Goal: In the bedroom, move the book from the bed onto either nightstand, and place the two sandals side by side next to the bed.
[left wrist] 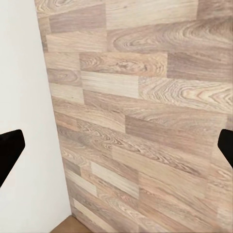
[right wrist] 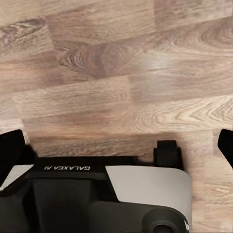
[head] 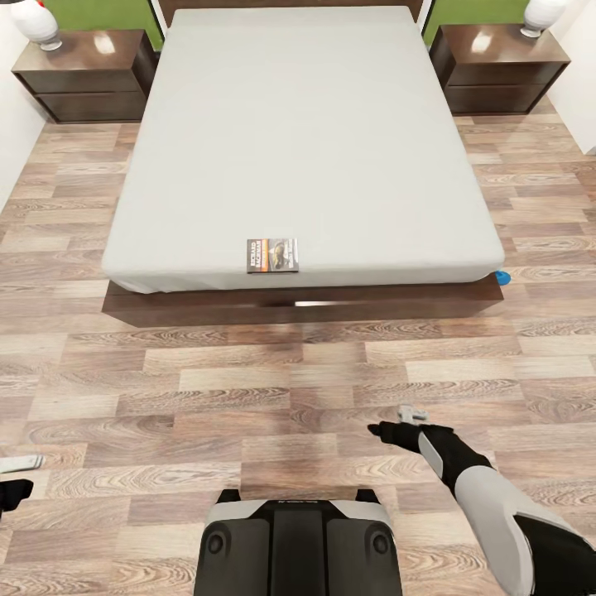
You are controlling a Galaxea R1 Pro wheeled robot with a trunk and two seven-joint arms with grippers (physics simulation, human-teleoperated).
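Head view: the robot faces the foot of the bed (head: 314, 108), so this looks like the approach before the book pickup. The book (head: 272, 255) lies flat near the mattress's lower edge, centre frame. A nightstand (head: 87, 79) stands upper left, another (head: 501, 70) upper right. A speck of blue, probably a sandal (head: 502, 278), peeks out at the bed's right corner. The right hand (head: 397, 424) hovers over the floor (head: 248, 389), lower right, holding nothing. Next, I judge, it must close in and reach.

Left wrist view: the left hand's dark fingertips (left wrist: 9, 153) sit wide apart (nothing between).

Right wrist view: fingertips (right wrist: 10, 145) at opposite edges, spread above the robot's base (right wrist: 111, 194).
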